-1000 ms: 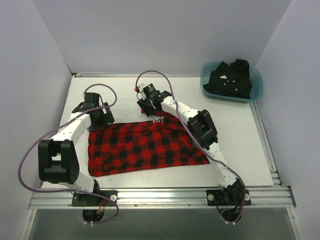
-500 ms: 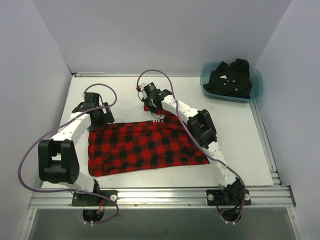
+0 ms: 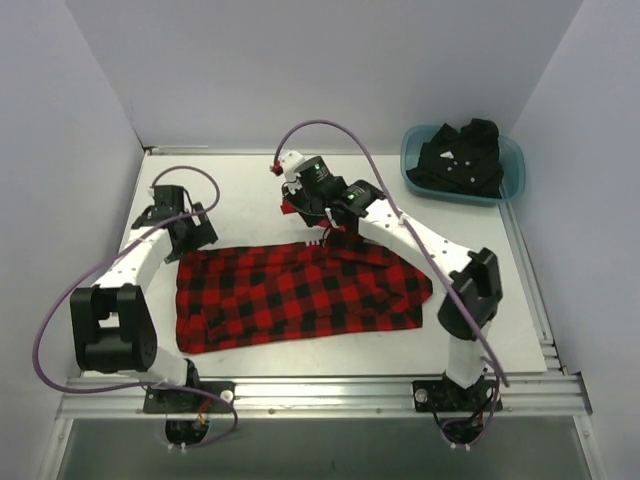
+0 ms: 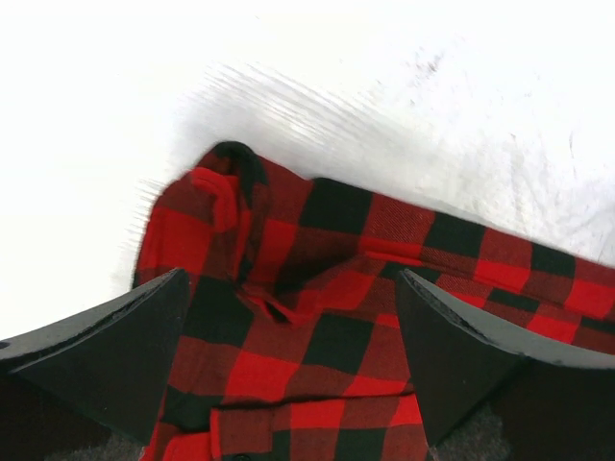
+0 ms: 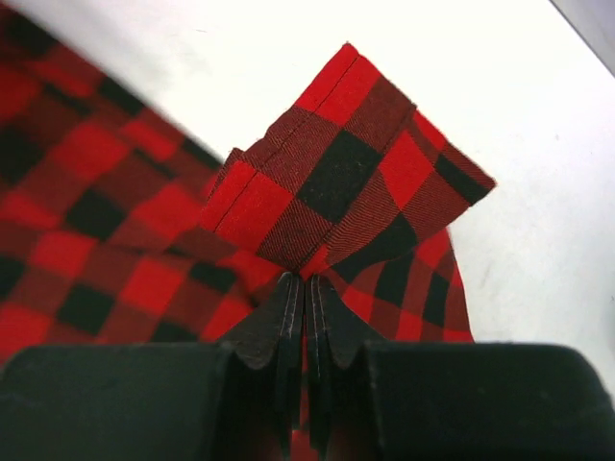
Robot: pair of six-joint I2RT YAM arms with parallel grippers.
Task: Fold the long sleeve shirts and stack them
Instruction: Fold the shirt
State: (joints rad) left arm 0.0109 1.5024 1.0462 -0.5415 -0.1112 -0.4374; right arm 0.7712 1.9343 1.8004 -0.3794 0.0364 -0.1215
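The red-and-black checked long sleeve shirt (image 3: 295,292) lies spread across the middle of the white table (image 3: 500,290). My right gripper (image 3: 312,217) is shut on a fold of its far edge (image 5: 346,173), lifted well off the table. At the shirt's far left corner my left gripper (image 3: 197,236) stands open, its wide black fingers (image 4: 106,351) astride the bunched cloth (image 4: 288,288) without pinching it. A second, black shirt (image 3: 460,155) lies crumpled in the teal tub at the back right.
The teal plastic tub (image 3: 510,182) stands at the back right corner. White walls close in the table on three sides. A metal rail (image 3: 320,390) runs along the near edge by both arm bases.
My right gripper has shut on the shirt's far edge and the right arm has swung its elbow out to the right. The left gripper has shifted slightly left and back.
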